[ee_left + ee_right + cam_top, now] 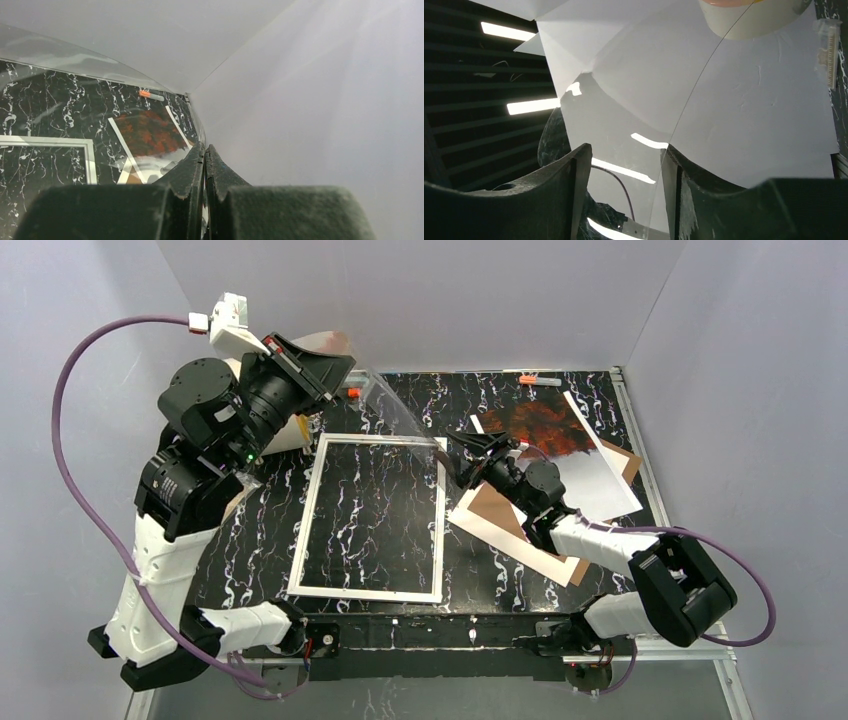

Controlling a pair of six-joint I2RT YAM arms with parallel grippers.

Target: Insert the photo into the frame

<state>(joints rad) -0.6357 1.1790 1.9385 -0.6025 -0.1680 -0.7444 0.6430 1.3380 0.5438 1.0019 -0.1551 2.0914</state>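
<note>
From the overhead camera I see the frame (365, 593) lying flat at the middle of the black marbled table (480, 580), and through its opening I see only the table's pattern. The photo (560, 440) is outside the frame, at about two o'clock from it. It lies flat with its red-orange half toward the far edge and its pale grey half toward the near right. It rests partly on a brown board (490, 508), and my right arm crosses over that board. My left gripper (204, 152) is raised at about eleven o'clock from the frame. Its jaws are pressed together on the edge of a clear sheet (400, 410) — the left wrist camera shows the thin pane pinched between the two fingers. The sheet slopes down from there toward the frame's far right corner, at about one o'clock. My right gripper (624, 150) meets the sheet at that low corner. In its wrist view the jaws stand apart, with the sheet's edge running through the gap close to one finger, and I cannot tell whether either pad touches it. An orange-capped marker (535, 380) lies near the table's far edge, at twelve o'clock from the photo.
</note>
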